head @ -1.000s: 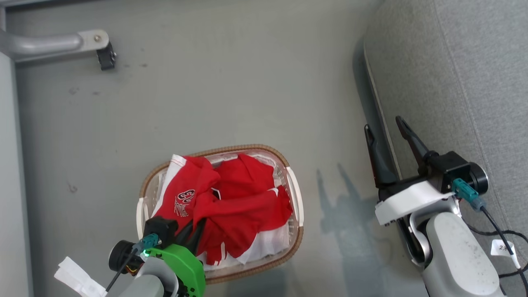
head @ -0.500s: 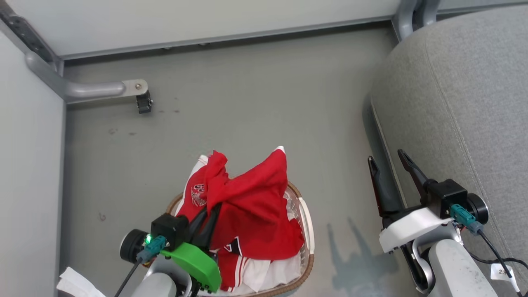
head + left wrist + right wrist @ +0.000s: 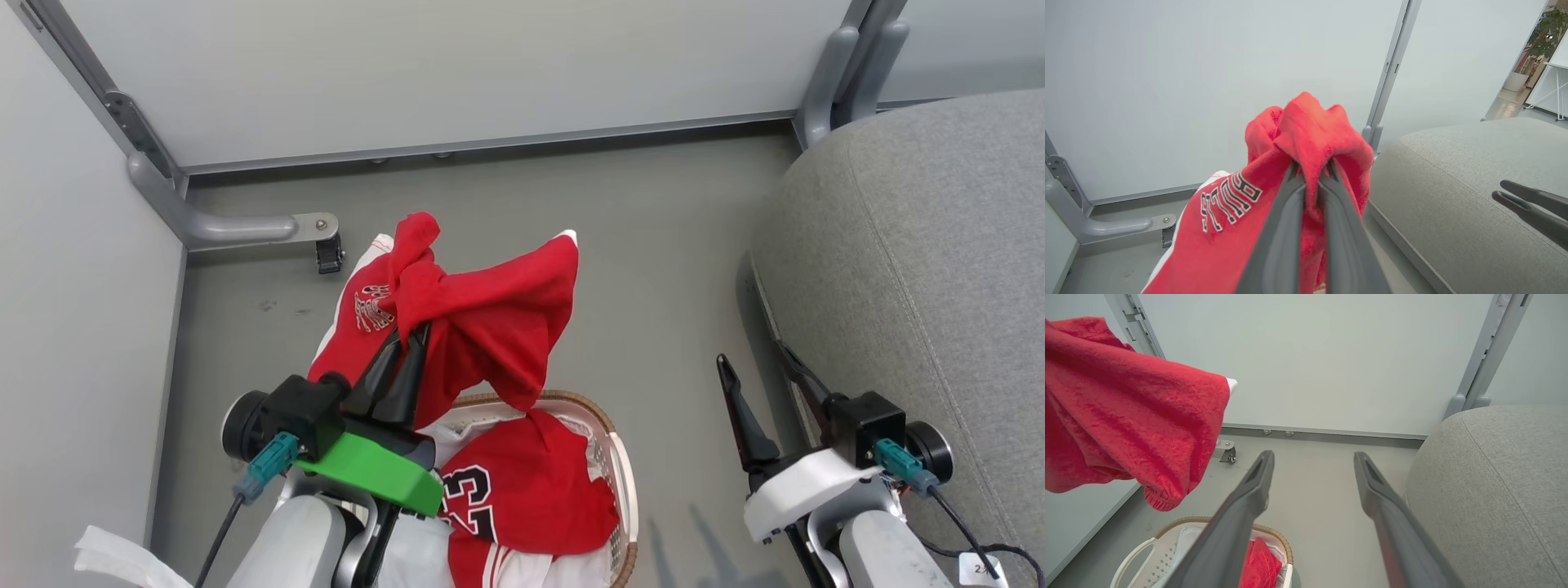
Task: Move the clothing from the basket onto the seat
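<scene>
Centre frame, the left gripper (image 3: 406, 347), pinching a red garment (image 3: 490, 318), has hoisted it out of the basket (image 3: 624, 482), ready for the seat (image 3: 922, 269); right gripper (image 3: 755, 363) spread.

Red garments: two – lifted garment (image 3: 490, 310), numbered garment (image 3: 531, 498).
Basket (image 3: 627, 482), cream with brown rim: one.
Seat (image 3: 922, 286): one.
Hands: two – left hand (image 3: 408, 336), right hand (image 3: 751, 355); two dark fingers (image 3: 739, 416) each, four total.
White sheet lining (image 3: 457, 431): one.
Castor (image 3: 329, 255) on grey frame leg: one.
Green bracket (image 3: 375, 469) on left wrist: one.
Teal cable plugs: two – left plug (image 3: 265, 474), right plug (image 3: 898, 461).
</scene>
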Controlling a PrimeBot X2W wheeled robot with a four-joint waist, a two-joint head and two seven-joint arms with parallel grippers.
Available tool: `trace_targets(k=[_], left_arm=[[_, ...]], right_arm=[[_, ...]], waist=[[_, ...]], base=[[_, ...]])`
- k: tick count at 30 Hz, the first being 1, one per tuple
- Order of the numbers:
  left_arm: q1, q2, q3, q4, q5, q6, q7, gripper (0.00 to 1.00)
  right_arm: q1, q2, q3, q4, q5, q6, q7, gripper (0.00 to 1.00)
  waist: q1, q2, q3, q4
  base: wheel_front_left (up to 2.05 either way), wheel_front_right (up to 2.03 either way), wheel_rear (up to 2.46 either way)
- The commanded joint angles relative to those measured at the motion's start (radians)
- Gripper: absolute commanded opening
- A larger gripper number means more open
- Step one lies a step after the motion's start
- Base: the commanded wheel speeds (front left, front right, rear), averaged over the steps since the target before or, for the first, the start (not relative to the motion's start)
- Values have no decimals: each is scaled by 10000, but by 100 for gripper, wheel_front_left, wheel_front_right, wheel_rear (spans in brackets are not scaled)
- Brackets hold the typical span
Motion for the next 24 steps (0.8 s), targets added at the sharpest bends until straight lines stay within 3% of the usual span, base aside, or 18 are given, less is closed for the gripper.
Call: trace_targets(k=[1,11,18,24], left_arm=[[114,0,51,-129,135,16,-8,0],[210,-231,17,-762,176,16,-8,0],[197,-364,-390,-767,20,16,-8,0],[-17,-478,-851,-769,-74,14,-8,0]], right_arm=[[210,-37,84,38,16,-10,-47,100],[496,-36,1520,-83,-152,-10,-47,100],[-316,-39,3493,-279,-76,-10,-47,100],[-1271,-51,4327,-114,29,-12,-47,100]], waist=[[1,0,-174,43],[1,0,-431,193],[1,0,-439,415],[1,0,-398,672]], base=[[0,0,0],[0,0,0],[0,0,0],[0,0,0]])
